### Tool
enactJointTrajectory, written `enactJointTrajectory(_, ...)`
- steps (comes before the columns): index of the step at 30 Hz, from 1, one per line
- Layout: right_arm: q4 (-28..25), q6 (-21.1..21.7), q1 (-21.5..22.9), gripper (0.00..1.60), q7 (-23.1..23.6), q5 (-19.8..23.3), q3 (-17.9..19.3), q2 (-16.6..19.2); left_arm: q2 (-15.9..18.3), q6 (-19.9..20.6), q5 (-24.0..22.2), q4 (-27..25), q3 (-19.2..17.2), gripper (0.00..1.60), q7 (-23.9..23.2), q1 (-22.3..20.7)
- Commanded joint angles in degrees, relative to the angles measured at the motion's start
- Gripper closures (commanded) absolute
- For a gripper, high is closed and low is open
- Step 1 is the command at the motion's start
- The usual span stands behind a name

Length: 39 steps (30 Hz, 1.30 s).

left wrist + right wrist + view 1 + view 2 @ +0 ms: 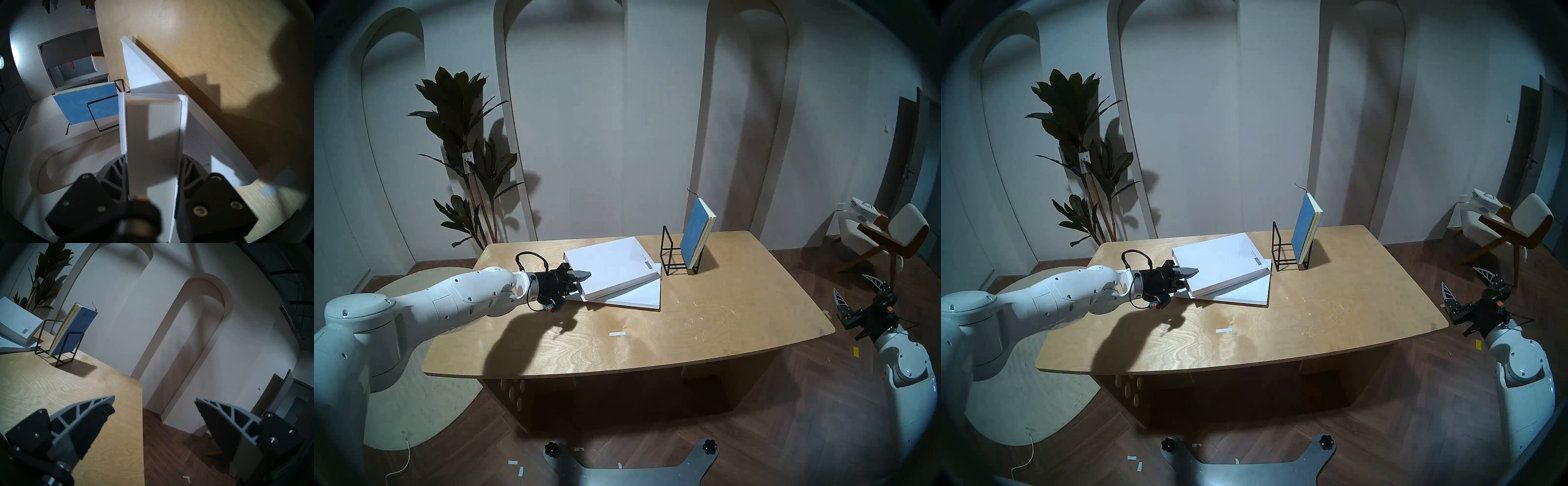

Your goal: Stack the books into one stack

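Three books are seen from the head cameras on the wooden surface [704, 325]. The left pincer [577, 280] is clamped on the near-left edge of the thick white hardcover [612, 268], whose gripped end is raised while its far end rests on the large thin white booklet [639, 295] lying flat just below it. Beyond that pincer's tips, past the hardcover, the black wire rack [677, 258] is found, and the blue notebook [697, 234] is leaned upright in the rack's far slot. The right pincer [860, 292] is held off the surface's right edge, well apart from all the books, its fingers spread wide with nothing between them.

In the left wrist view, the hardcover [153, 135] is seen edge-on between the two fingers [115, 171], which are pressed against its covers. The booklet [195, 118] is seen beside it toward the surface, and the blue notebook [85, 105] in the rack [95, 118] is seen ahead on the other side.

In the right wrist view, the wide-spread fingers [85, 417] are seen empty over the surface's corner. The notebook [74, 329], the rack [59, 348] and the tilted hardcover [17, 322] are placed ahead of that pincer.
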Motion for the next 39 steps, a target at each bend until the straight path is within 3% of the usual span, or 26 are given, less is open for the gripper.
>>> enactJointTrajectory(1,-0.9,-0.4,0.2,0.00,0.0,-0.1,0.6,0.4,1.0,2.3,10.2,1.4,4.0,0.00,2.8,-2.8)
enactJointTrajectory(10,-0.9,-0.4,0.3,0.00,0.0,-0.1,0.6,0.4,1.1,10.4,23.6,-0.2,7.2,0.00,14.5,-5.8)
enactJointTrajectory(16,-0.9,-0.4,0.3,0.00,0.0,-0.1,0.6,0.4,-0.5,15.7,28.3,0.6,7.6,0.00,16.6,-6.7)
enactJointTrajectory(22,-1.0,-0.4,0.2,0.00,0.0,-0.1,0.6,0.4,0.6,18.1,32.3,1.1,9.0,0.00,13.9,-7.2)
enactJointTrajectory(28,-0.9,-0.4,0.3,0.00,0.0,-0.1,0.6,0.4,3.6,17.7,30.3,-0.5,7.4,0.00,7.1,-7.2)
enactJointTrajectory(29,-0.9,-0.4,0.3,0.00,0.0,-0.1,0.6,0.4,4.2,17.7,30.9,-1.1,7.5,0.00,7.0,-7.7)
enactJointTrajectory(30,-0.9,-0.4,0.3,0.00,0.0,-0.1,0.6,0.4,4.6,17.0,27.7,-1.5,5.6,0.00,7.7,-6.9)
enactJointTrajectory(33,-0.9,-0.4,0.3,0.00,0.0,-0.1,0.6,0.4,4.7,18.9,29.2,-2.3,5.5,0.00,8.8,-7.7)
enactJointTrajectory(35,-0.9,-0.4,0.3,0.00,0.0,-0.1,0.6,0.4,5.0,18.9,27.0,-3.3,4.1,0.00,8.7,-7.3)
enactJointTrajectory(39,-0.9,-0.4,0.3,0.00,0.0,-0.1,0.6,0.4,7.7,16.1,26.9,-8.5,4.6,0.00,9.1,-7.9)
